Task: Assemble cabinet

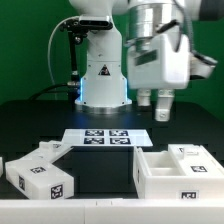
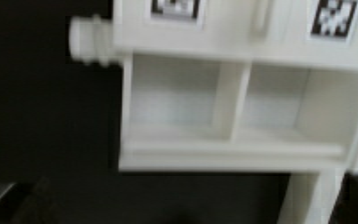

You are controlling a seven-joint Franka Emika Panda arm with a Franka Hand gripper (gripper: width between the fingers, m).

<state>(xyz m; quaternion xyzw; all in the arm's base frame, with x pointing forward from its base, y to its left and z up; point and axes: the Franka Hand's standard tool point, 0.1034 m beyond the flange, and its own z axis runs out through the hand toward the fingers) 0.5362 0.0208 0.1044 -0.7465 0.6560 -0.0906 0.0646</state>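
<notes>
A white compartmented cabinet box (image 1: 178, 170) with tags on its front lies on the black table at the exterior view's right. A second white cabinet piece (image 1: 38, 176) with tags lies at the left. My gripper (image 1: 152, 106) hangs in the air above and behind the right box, with its fingers apart and nothing between them. The wrist view looks down on the box (image 2: 229, 100): two open compartments, a small round knob (image 2: 94, 42) on one side and tags along one edge. The picture is blurred and my fingertips are not clearly visible in it.
The marker board (image 1: 105, 137) lies flat in the middle of the table, in front of the robot base (image 1: 103, 80). A green wall stands behind. Black table surface separates the two cabinet pieces.
</notes>
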